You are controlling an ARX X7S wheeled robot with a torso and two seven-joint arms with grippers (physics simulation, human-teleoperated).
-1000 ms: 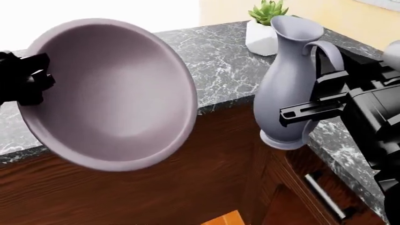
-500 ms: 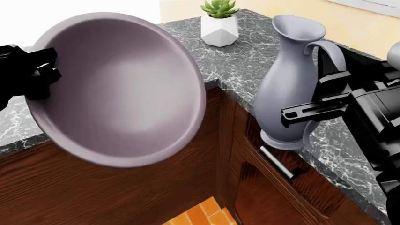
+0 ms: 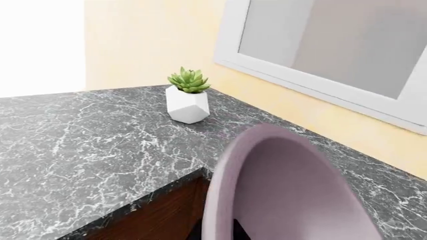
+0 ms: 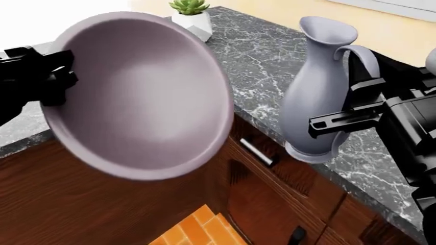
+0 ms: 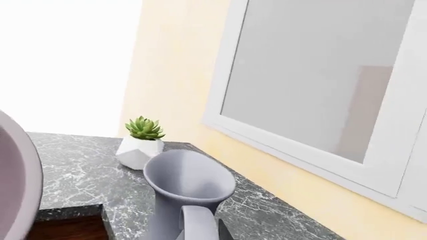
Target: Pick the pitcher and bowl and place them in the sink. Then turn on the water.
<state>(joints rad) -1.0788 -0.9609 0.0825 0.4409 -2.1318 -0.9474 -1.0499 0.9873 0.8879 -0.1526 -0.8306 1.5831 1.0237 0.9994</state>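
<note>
Both carried clear of counter: left gripper point(image 4: 58, 81) clamped on bowl point(image 4: 143, 97) rim, right gripper point(image 4: 340, 122) apparently clamped on pitcher point(image 4: 317, 87). Sink unseen; should keep pitcher upright in transit.

Bright, even daylight, mostly sharp (some blur on the bowl); the far left blows out to pure white, and shadows stay soft.

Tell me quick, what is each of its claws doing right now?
Left gripper: closed on the rim of the bowl, holding it tilted in the air.
Right gripper: closed on the pitcher, holding it upright above the counter edge.
</note>
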